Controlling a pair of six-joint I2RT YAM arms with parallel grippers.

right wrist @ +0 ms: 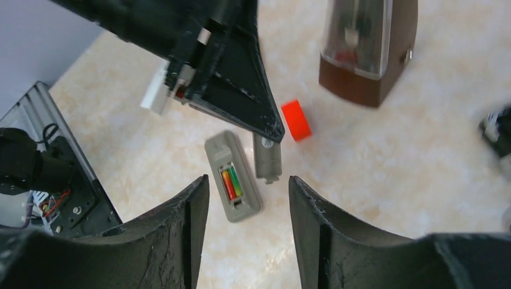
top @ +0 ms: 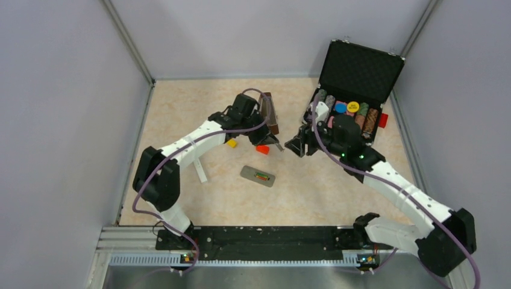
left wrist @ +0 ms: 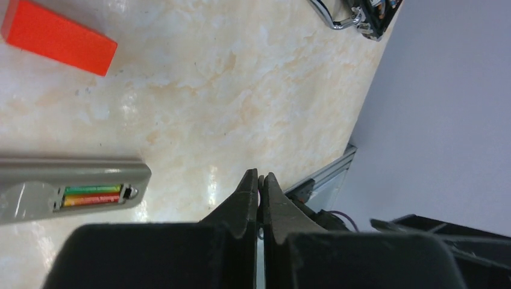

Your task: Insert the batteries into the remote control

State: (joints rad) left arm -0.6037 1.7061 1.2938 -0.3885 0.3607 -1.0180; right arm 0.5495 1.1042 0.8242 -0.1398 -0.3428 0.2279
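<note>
Counted from my remote station: one worktop, one grey remote control and two batteries, one red-orange battery and one green battery. I also tally one grey cover, one red-orange block, one yellow block, one white bar, one brown metronome and one open black case, its chips too small for me to number. Two arms: left arm, right arm.
</note>
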